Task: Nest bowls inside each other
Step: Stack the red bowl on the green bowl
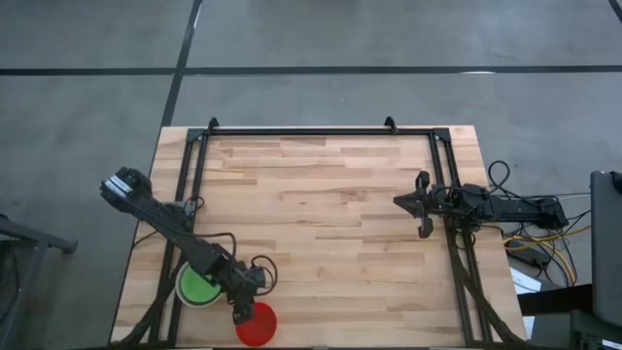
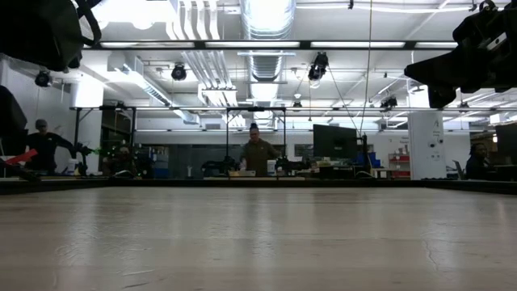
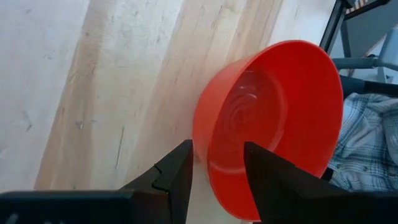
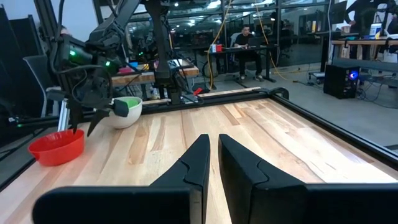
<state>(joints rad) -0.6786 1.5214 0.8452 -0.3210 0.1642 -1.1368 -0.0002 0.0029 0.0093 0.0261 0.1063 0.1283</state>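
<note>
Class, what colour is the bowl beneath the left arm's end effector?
Red bowl; clearest in the left wrist view.

Red bowl (image 4: 56, 147) beside white bowl (image 4: 126, 112); left pincer (image 4: 83, 127) above.

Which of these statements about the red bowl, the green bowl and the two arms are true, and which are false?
1. The left pincer has its fingers on either side of the red bowl's rim. True.
2. The red bowl sits in the middle of the table. False: it is at the table's near edge, by the left corner.
3. A green bowl sits inside a pale bowl beside the red one. True.
4. The right pincer is holding a green bowl. False: it holds nothing and waits at the right side of the table.
5. The red bowl is already nested in the pale bowl. False: it stands apart on the wood.
</note>
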